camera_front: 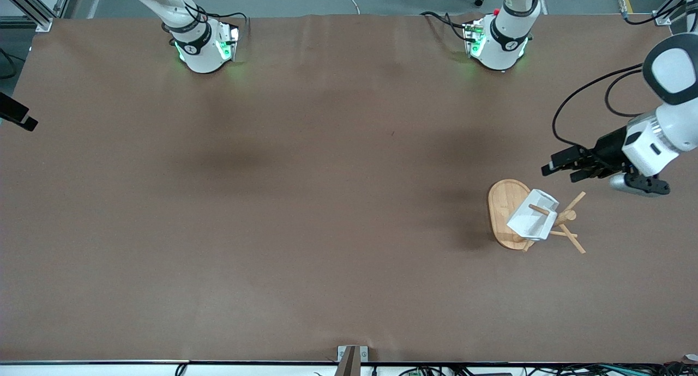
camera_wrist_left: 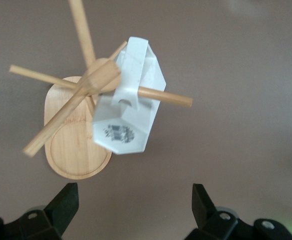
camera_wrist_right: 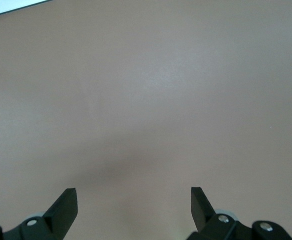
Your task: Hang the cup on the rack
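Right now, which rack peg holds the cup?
The peg running through the cup's handle hole. The rack's other pegs are bare. Left gripper is open, apart from the cup.

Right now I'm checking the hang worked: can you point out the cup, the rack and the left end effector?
cup (camera_wrist_left: 128,107), left wrist view, on its faceted side wall.
rack (camera_front: 501,204), front view, on its oval base.
left end effector (camera_front: 561,169), front view, midway between its open fingertips.

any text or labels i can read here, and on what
No text reads clearly.
Dark printed mark, maybe a code, on the underside of the cup: too blurred to read.
Faint marking on the base of the rack: too faint to read.
Small dark emblems on both arm bases: too small to read.
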Controlling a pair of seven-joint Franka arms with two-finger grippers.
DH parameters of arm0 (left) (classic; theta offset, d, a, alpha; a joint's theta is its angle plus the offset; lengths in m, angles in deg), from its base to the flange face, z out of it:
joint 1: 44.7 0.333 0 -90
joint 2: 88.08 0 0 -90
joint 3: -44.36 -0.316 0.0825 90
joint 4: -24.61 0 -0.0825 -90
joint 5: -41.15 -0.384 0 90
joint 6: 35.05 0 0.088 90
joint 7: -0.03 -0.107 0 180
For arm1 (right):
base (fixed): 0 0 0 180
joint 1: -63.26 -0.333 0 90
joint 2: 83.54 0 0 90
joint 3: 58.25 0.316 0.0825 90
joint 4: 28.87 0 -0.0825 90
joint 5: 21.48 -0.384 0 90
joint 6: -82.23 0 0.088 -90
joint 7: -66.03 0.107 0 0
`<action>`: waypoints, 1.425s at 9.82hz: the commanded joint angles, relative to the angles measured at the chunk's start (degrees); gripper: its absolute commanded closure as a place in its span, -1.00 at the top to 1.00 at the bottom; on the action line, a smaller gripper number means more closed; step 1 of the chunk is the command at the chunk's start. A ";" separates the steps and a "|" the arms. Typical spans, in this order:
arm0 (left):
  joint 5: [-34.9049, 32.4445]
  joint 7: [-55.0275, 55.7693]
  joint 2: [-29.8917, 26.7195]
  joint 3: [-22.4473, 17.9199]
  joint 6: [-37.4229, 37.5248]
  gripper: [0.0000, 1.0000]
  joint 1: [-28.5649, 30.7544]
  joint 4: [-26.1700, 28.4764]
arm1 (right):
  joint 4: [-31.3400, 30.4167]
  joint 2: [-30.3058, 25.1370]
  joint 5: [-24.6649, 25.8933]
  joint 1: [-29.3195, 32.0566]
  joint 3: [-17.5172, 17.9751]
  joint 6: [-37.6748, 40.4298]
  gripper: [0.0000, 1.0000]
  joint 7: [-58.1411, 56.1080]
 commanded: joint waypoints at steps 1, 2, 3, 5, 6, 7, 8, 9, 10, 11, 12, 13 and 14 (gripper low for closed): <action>-4.49 2.09 -0.13 -1.23 7.07 1.00 -1.16 -3.40 | -0.28 -0.35 -0.36 0.69 0.12 -0.22 1.00 -0.67; -8.96 8.03 -1.79 -1.06 10.06 0.99 -1.61 -4.28 | -0.37 -0.35 -0.36 0.69 0.12 -0.22 1.00 -0.76; -13.09 11.65 -3.63 -1.15 12.35 1.00 -3.26 -4.29 | -0.54 -0.35 -0.27 0.52 0.12 -0.74 1.00 -0.67; -20.84 12.04 -8.89 -1.06 13.51 0.99 -7.13 -4.12 | -0.54 -0.18 -0.36 0.34 0.12 -2.77 1.00 -0.85; -21.04 12.21 -11.45 -0.80 14.82 0.99 -7.15 -4.11 | -0.63 -0.18 -0.27 0.34 0.12 -2.33 1.00 -0.85; -21.13 11.96 -13.47 -0.62 16.23 0.99 -7.15 -4.29 | -0.63 -0.18 -0.36 0.34 0.12 -2.07 1.00 -0.85; -21.13 12.30 -14.28 -0.45 17.37 0.99 -7.32 -5.51 | -0.63 -0.18 -0.27 0.34 0.12 -2.07 1.00 -0.85; -21.39 12.57 -13.50 -0.44 21.47 1.00 -7.67 -9.35 | -0.63 -0.18 -0.36 0.34 0.12 -1.98 1.00 -0.76; -21.48 13.00 -10.88 -0.53 23.86 1.00 -8.11 -14.35 | -0.63 -0.18 -0.36 0.34 0.12 -1.98 1.00 -0.76; -21.66 13.53 -7.38 -0.53 28.93 1.00 -8.37 -21.27 | -0.63 -0.18 -0.36 0.34 0.12 -1.98 1.00 -0.85; -22.62 13.45 -5.25 -0.53 32.03 1.00 -8.46 -25.69 | -0.63 -0.18 -0.36 0.34 0.12 -1.98 1.00 -0.76; -23.85 13.45 -4.19 -0.45 32.85 1.00 -9.07 -27.30 | -0.63 -0.18 -0.36 0.34 0.12 -1.89 1.00 -0.76; -24.73 14.32 -2.00 -0.44 33.98 1.00 -9.60 -29.23 | -0.63 -0.18 -0.36 0.34 0.12 -1.89 1.00 -0.76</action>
